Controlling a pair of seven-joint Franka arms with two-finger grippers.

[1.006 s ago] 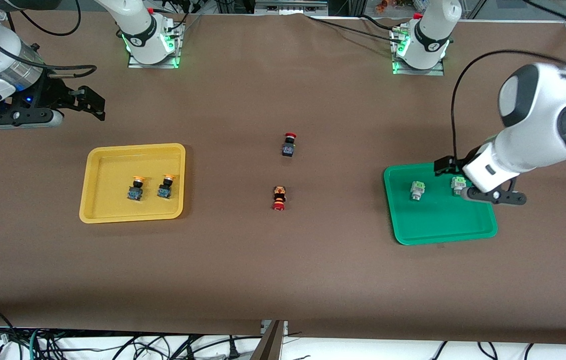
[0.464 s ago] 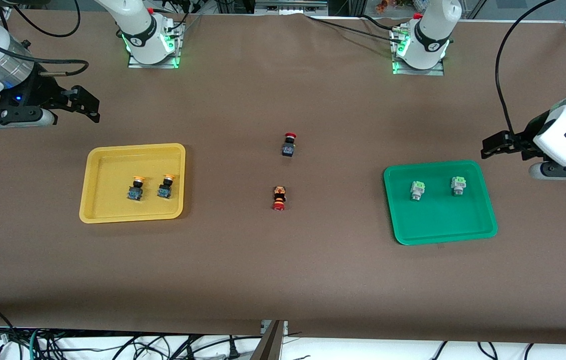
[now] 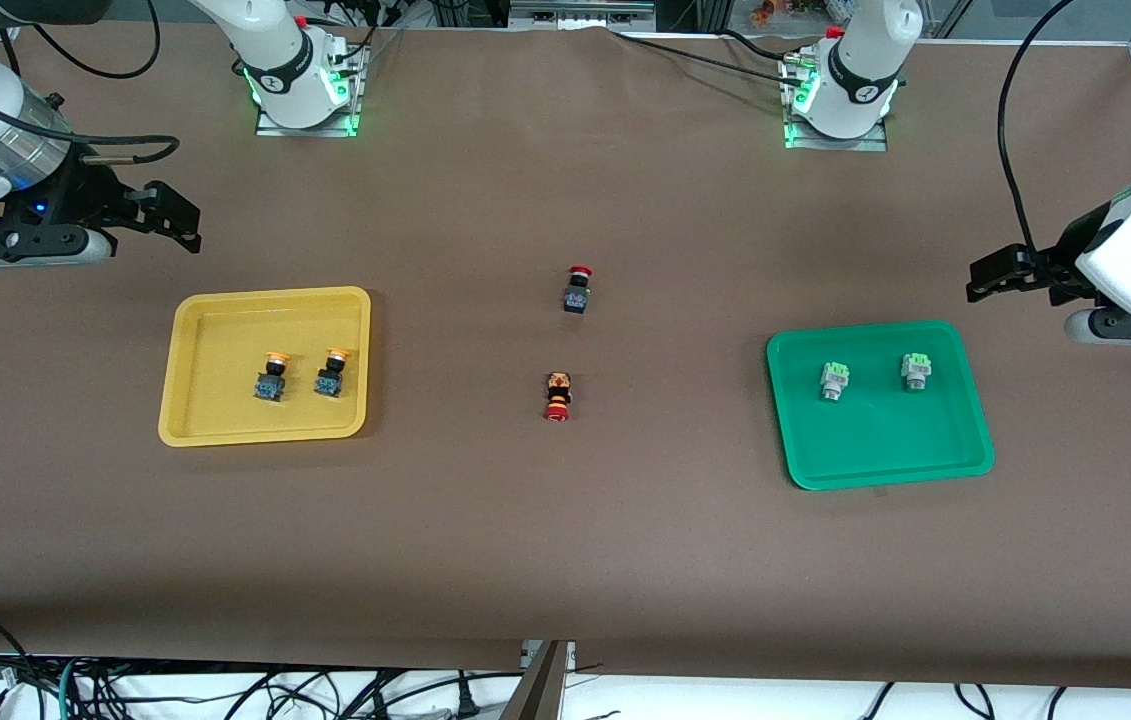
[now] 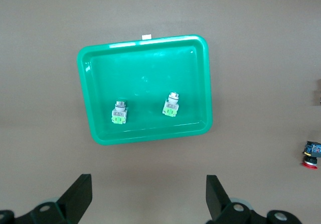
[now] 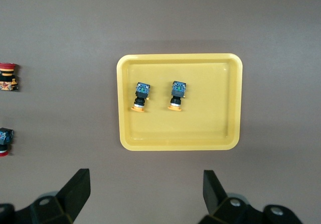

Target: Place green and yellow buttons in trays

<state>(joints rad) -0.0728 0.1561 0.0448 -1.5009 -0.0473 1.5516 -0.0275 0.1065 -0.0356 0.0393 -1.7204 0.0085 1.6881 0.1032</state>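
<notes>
Two yellow-capped buttons (image 3: pixel 271 376) (image 3: pixel 332 372) lie in the yellow tray (image 3: pixel 187 370). They also show in the right wrist view (image 5: pixel 141 96) (image 5: pixel 177 94), in the yellow tray (image 5: pixel 215 118). Two green-capped buttons (image 3: pixel 833 380) (image 3: pixel 915 371) lie in the green tray (image 3: pixel 885 460). They also show in the left wrist view (image 4: pixel 119 112) (image 4: pixel 171 104), in the green tray (image 4: pixel 150 78). My left gripper (image 3: pixel 985 280) (image 4: pixel 149 199) is open and empty, up over bare table beside the green tray. My right gripper (image 3: pixel 175 215) (image 5: pixel 145 194) is open and empty, over bare table beside the yellow tray.
Two red-capped black switches (image 3: pixel 578 289) (image 3: pixel 558 396) lie on the brown table between the trays. One shows at the edge of the left wrist view (image 4: pixel 312 154), both in the right wrist view (image 5: pixel 7 77) (image 5: pixel 4 141). The arm bases (image 3: pixel 300 75) (image 3: pixel 840 85) stand along the table's edge.
My left gripper has left the green tray, where a green button now lies, and pulled up and away toward the left arm's end. My right gripper has shifted slightly.
</notes>
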